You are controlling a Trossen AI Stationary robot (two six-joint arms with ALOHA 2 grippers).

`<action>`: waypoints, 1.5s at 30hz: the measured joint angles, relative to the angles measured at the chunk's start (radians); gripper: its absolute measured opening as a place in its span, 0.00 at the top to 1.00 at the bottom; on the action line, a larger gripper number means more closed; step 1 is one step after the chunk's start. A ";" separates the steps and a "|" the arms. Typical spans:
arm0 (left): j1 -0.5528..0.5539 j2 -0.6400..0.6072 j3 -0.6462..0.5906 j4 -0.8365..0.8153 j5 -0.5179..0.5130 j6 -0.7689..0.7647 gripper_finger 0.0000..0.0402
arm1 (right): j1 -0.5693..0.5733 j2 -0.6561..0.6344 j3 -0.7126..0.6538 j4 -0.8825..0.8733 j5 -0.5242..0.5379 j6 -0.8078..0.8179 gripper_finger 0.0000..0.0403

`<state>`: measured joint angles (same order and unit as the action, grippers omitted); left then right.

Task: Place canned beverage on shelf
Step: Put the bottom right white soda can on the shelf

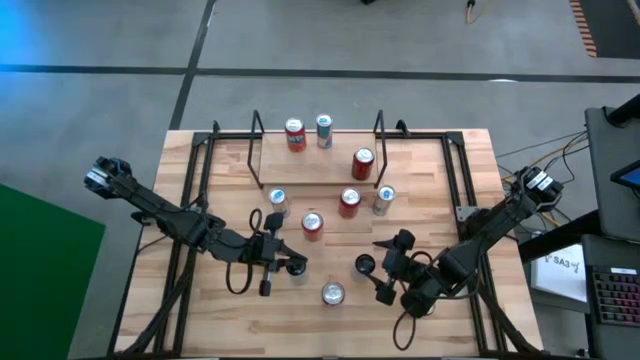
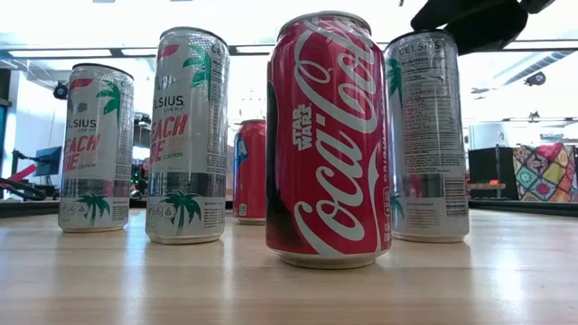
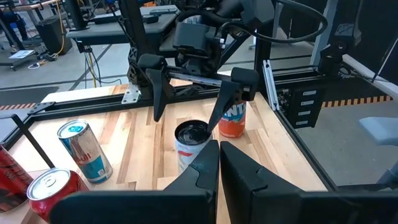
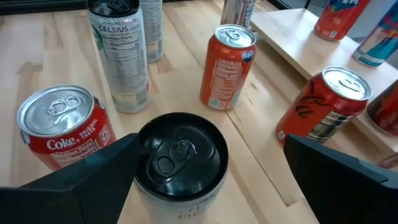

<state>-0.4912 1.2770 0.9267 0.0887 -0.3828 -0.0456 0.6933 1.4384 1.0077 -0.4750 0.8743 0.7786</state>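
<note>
Already, part of the work appears to be done: in the high view three cans are seen standing on the light wooden floor of the shelf (image 1: 300,165), in the upper centre of the frame. These are a red can (image 1: 294,133) and a blue-and-white can (image 1: 324,130) side by side toward the top, and another red can (image 1: 363,163) toward the shelf's right end.

At least seven more cans are counted off the shelf on the table (image 1: 440,220). Four are strung just below the shelf's front edge, and a silver-topped can (image 1: 332,294) is set alone at lower centre.

Another, a black-topped can (image 4: 180,155), is judged to be the one in hand. It stands upright on the wood in the lower right-of-centre of the high view, well apart from the shelf. The right gripper (image 3: 186,121) is spread wide about it, one finger on each side with a gap visible, so nothing is clasped and the can is not lifted.

The left gripper (image 3: 219,149) is pinched together on nothing, at lower left-of-centre of the high view.

For this can the whole of the carrying is judged to be left: the closing of the fingers, the lift, the passage over the row of cans and the setting down on the free stretch of shelf floor.
</note>
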 joint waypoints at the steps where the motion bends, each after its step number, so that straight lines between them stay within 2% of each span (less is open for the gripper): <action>1: 0.000 0.001 0.000 0.001 0.000 0.000 1.00 | 0.000 -0.005 0.000 -0.002 0.000 -0.004 0.03; 10: 0.000 0.026 0.000 0.000 -0.001 0.002 1.00 | 0.000 -0.028 0.023 -0.012 0.003 -0.045 0.03; 15: 0.000 0.026 0.000 0.006 -0.001 0.003 1.00 | 0.000 -0.014 0.016 -0.007 -0.064 -0.011 0.03; 21: 0.000 0.027 0.000 0.018 -0.002 0.007 1.00 | 0.000 0.039 0.007 0.007 -0.091 0.013 0.03; 25: 0.000 0.027 0.000 0.024 -0.002 0.007 1.00 | -0.005 0.087 0.006 0.049 -0.087 -0.019 0.03; 30: 0.000 0.027 0.000 0.024 -0.002 0.012 1.00 | -0.007 0.118 0.006 0.077 -0.023 -0.053 0.04; 34: 0.000 0.027 0.000 0.024 -0.001 0.023 1.00 | -0.010 0.117 0.006 0.090 -0.010 -0.061 0.12; 40: 0.000 0.027 0.000 0.044 -0.001 0.057 1.00 | -0.027 0.115 0.006 0.095 -0.017 -0.057 0.39; 45: 0.005 0.027 -0.006 0.045 -0.001 0.090 0.93 | -0.035 0.107 0.010 0.088 -0.030 -0.056 0.41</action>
<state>-0.4865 1.3041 0.9205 0.1333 -0.3840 0.0443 0.6581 1.5450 1.0181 -0.3866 0.8441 0.7225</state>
